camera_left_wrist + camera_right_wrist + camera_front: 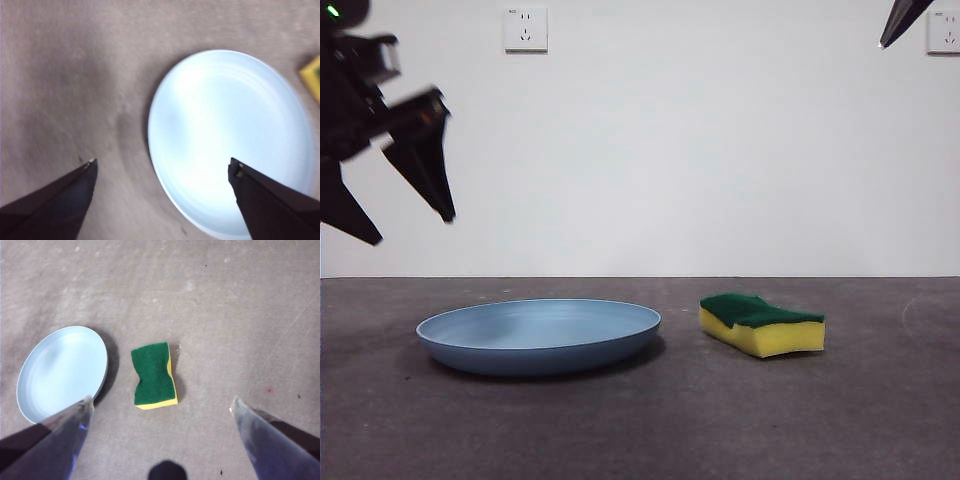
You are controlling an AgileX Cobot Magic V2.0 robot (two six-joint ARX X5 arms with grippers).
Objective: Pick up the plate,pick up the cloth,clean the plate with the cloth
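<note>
No readable writing. One plate (538, 335), one sponge (762, 324) (green side up) on table (880, 420). Left end effector (162, 167) spread wide above plate; right end effector (160, 402) likewise released.

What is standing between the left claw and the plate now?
Nothing visible. The left claw hangs open in the air above the plate, near its rim, with the plate and bare table below. The sponge lies apart, beside the plate.
</note>
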